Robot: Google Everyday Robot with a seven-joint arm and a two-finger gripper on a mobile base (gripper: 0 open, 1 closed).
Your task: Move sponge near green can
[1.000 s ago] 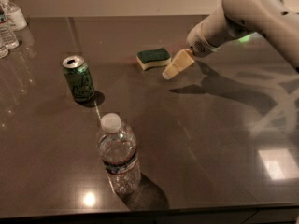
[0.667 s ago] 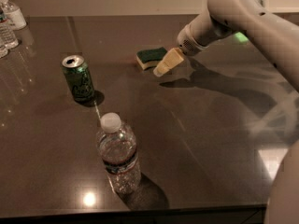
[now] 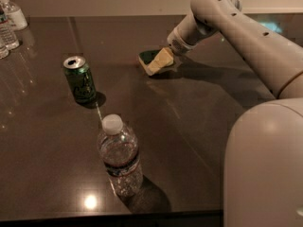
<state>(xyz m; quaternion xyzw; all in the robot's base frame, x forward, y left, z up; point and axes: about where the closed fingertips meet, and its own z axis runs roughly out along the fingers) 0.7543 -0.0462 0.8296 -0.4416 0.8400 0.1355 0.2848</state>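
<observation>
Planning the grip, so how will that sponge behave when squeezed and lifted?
The sponge, at the gripper on the far side of the table, looks like foam, so probably squashy and light. Flat-sided, it likely won't roll when pushed.

The dark, glossy counter (image 3: 199, 126) carries a handful of things. The green can (image 3: 80, 79) stands upright at about 10 o'clock from its middle. A clear water bottle (image 3: 119, 157) with a white cap stands upright at 7 o'clock, near the front edge. The sponge (image 3: 147, 56) lies at 12 o'clock, well apart from the can, with the pincer (image 3: 160, 60) low over its right part. Small clear bottles (image 3: 8, 30) cluster at the far-left edge.
</observation>
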